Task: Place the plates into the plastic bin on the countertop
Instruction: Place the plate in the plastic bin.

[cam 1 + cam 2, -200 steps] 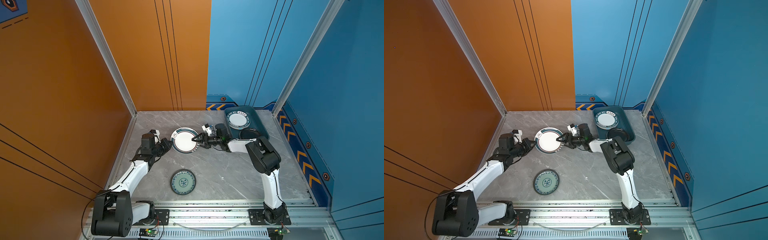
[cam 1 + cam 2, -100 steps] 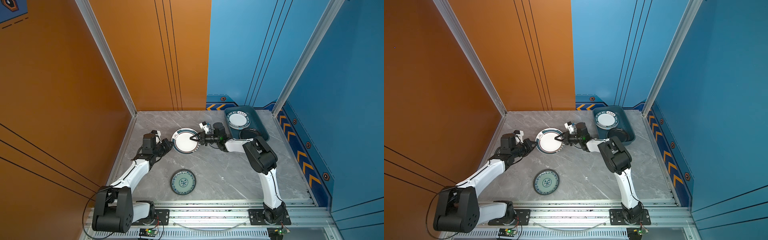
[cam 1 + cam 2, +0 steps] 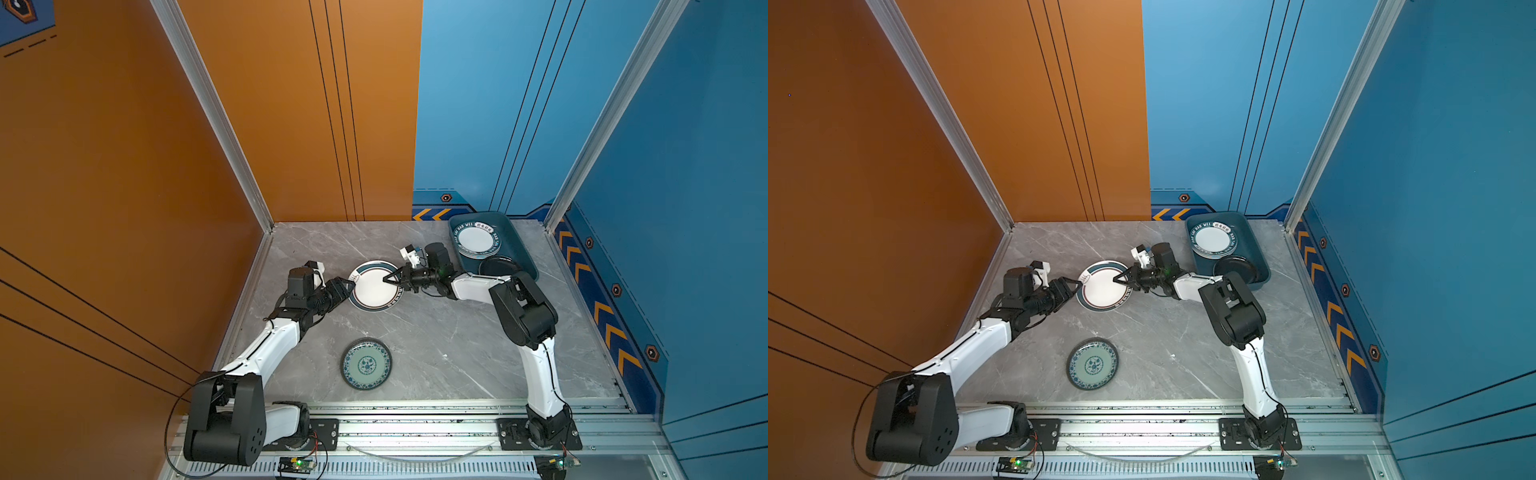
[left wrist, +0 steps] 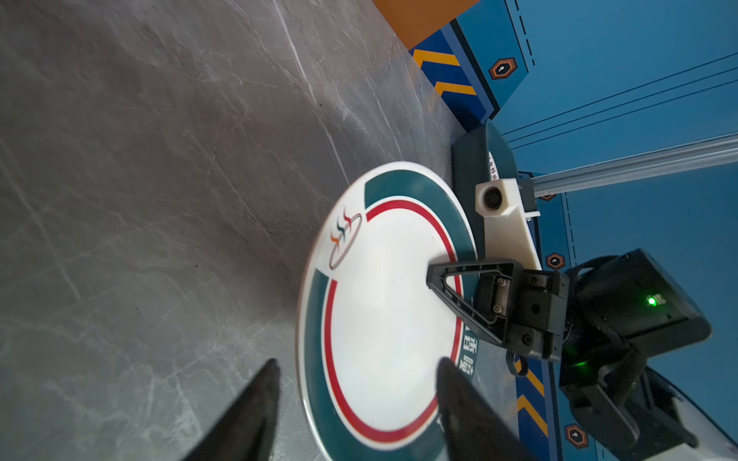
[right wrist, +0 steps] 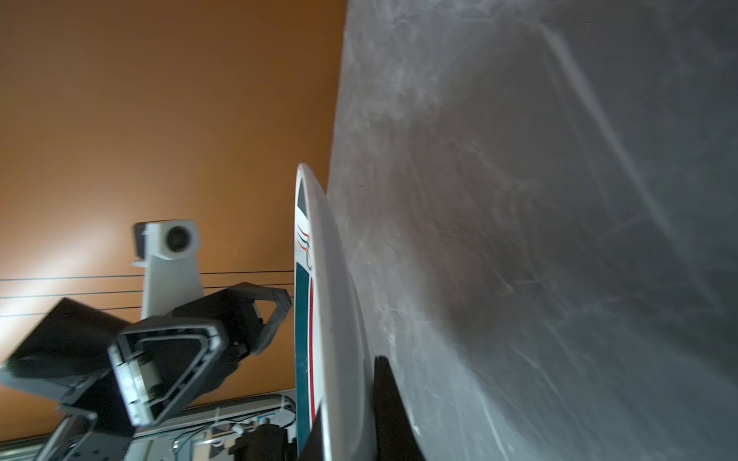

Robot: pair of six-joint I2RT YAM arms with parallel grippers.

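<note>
A white plate with a dark-green rim and red ring (image 3: 376,286) (image 3: 1102,286) lies over the grey countertop (image 3: 436,340). My right gripper (image 3: 392,279) (image 5: 347,419) is shut on its right edge, one finger above it and one beneath. My left gripper (image 3: 348,287) (image 4: 359,383) stands open at the plate's left edge, and the rim of that plate (image 4: 383,319) lies between its fingers without touching them. A teal floral plate (image 3: 366,364) rests nearer the front. The dark teal plastic bin (image 3: 515,237) at the back right holds a white dark-rimmed plate (image 3: 476,240) and a black plate (image 3: 498,266).
An orange wall panel (image 3: 187,249) runs close along the left arm's side. Blue walls (image 3: 623,291) stand behind and to the right of the bin. An aluminium rail (image 3: 415,432) carrying both arm bases crosses the front edge.
My right gripper has closed on the plate's right edge. My left gripper, shut on the left edge before, has opened and let go. The plate has shifted slightly.
</note>
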